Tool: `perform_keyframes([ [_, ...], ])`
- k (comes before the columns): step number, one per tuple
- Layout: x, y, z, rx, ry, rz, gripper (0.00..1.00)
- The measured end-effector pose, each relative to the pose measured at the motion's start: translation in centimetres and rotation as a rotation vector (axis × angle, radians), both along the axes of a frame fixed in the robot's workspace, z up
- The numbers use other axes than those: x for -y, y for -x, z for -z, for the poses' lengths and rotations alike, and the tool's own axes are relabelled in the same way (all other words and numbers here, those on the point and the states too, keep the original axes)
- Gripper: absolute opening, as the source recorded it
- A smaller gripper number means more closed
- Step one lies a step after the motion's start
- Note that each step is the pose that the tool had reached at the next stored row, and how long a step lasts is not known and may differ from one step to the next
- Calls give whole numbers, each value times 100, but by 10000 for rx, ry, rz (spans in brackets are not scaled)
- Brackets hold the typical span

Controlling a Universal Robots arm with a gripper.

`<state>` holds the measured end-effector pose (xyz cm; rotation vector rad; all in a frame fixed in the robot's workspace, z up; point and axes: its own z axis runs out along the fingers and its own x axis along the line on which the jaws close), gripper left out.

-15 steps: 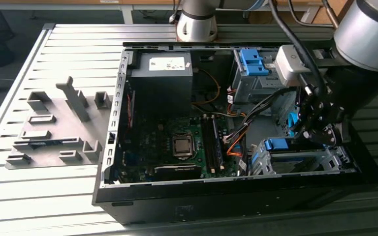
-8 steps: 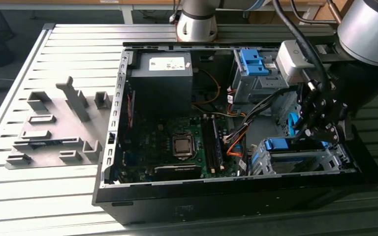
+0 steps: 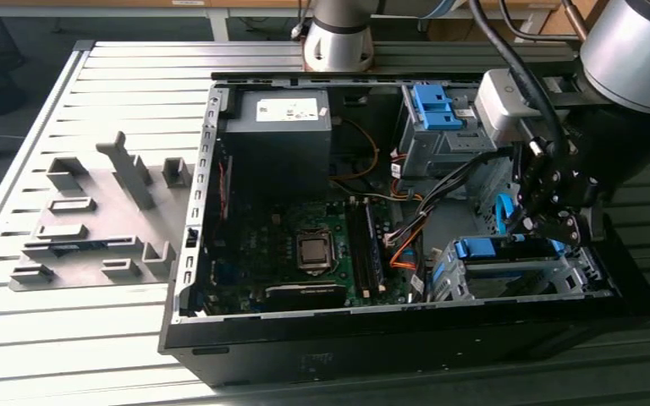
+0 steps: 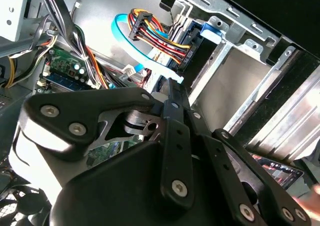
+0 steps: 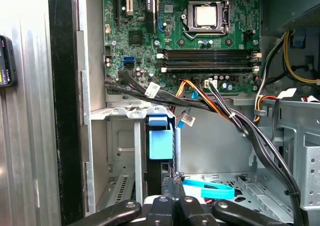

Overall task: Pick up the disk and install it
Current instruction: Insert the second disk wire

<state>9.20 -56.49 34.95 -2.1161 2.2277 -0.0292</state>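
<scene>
Black end effector (image 5: 172, 198) links are looming closest, fingers pressed together pinching the disk (image 5: 160, 138) on edge, sitting right ahead in the drive cage (image 3: 517, 275); cables (image 5: 220, 108) crowding just beyond could be snagging it.

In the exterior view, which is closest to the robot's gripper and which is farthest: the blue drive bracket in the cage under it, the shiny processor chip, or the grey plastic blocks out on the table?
1. Blue drive bracket, right beside the gripper.
2. Processor chip, mid-case on the motherboard.
3. Grey plastic blocks, outside the case at the exterior view's left.
</scene>
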Motion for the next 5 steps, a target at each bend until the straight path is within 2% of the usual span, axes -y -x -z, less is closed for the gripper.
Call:
perform_keyframes([
  [5,0,0,-1,0,1,0,11],
])
